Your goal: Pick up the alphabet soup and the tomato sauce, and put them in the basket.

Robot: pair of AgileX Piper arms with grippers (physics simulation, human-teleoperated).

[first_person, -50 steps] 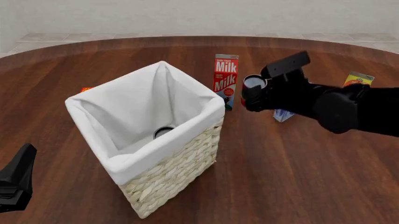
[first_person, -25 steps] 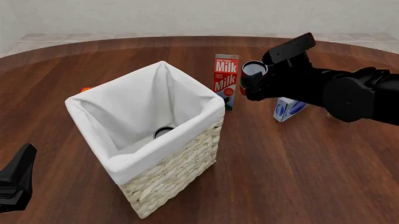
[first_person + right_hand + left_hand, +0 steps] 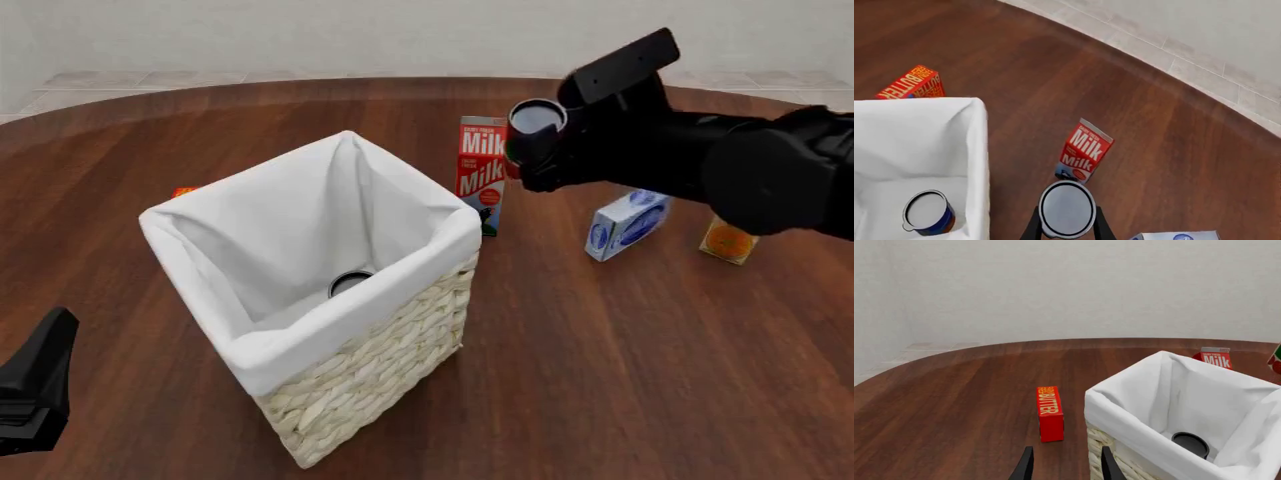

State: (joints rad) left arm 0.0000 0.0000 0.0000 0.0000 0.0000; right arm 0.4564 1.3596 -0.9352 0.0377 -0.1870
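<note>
Right tool pinched tomato sauce, held aloft at approx. 2 o'clock of basket. Alphabet soup already inside. Left tool spread, idle. Judged step: carry; next req. swing over opening, then release.

Alphabet soup in basket; tomato sauce aloft.

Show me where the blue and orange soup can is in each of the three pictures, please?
Left wrist view: the alphabet soup lies at the bottom of the basket; only its dark round end shows.
Front view: a dark rim deep inside the basket.
Right wrist view: the can inside the basket, pale lid up, blue label showing.
Shared landmark: the milk carton beyond the basket appears in all three.
</note>
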